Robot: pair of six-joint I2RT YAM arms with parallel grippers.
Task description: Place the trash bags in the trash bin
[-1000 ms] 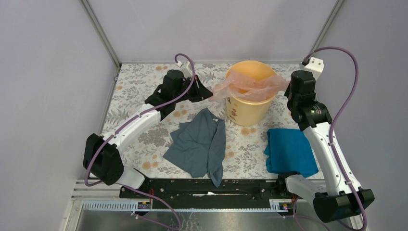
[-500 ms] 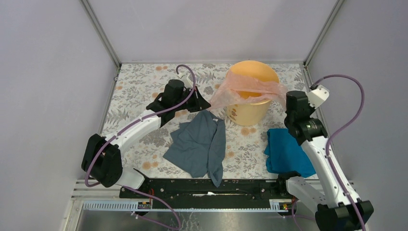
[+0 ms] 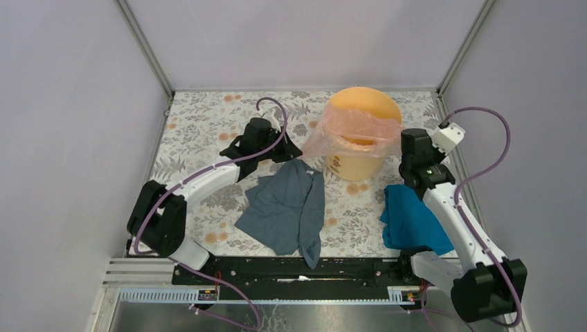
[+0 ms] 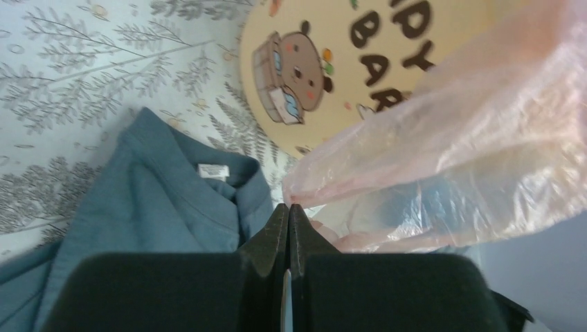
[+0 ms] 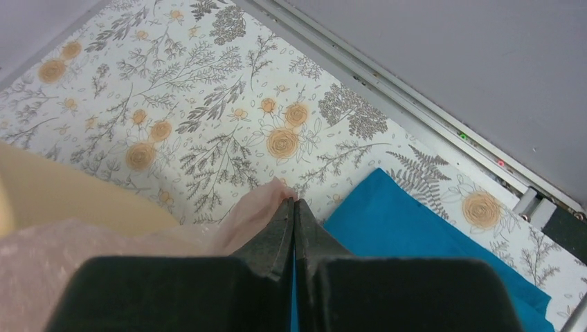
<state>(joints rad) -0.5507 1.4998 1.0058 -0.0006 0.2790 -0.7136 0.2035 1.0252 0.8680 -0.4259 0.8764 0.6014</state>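
Both of your arms had come lower in the overhead frame and closer to the trash bin [image 3: 354,166] than a second before. The right gripper [image 5: 293,202] had dropped from the upper right beside the rim to the bin's right flank, and the left gripper [image 4: 287,206] had slid slightly down by its left side. With that, the trash bag [image 3: 349,128], earlier stretched in a wide band across the mouth, was still stretched between the two grippers over the near part of the rim. You had both grippers pressed together, each pinching an edge of the pink film. In the left wrist view the film ballooned out to the right of the closed tips, in front of the bin's cartoon print; in the right wrist view a thin flap ran left from the tips. The grey-blue cloth [image 3: 287,204] lay at centre frame on the floral table [image 3: 201,124], and the bright blue cloth [image 3: 415,218] lay at lower right, partly under your right arm
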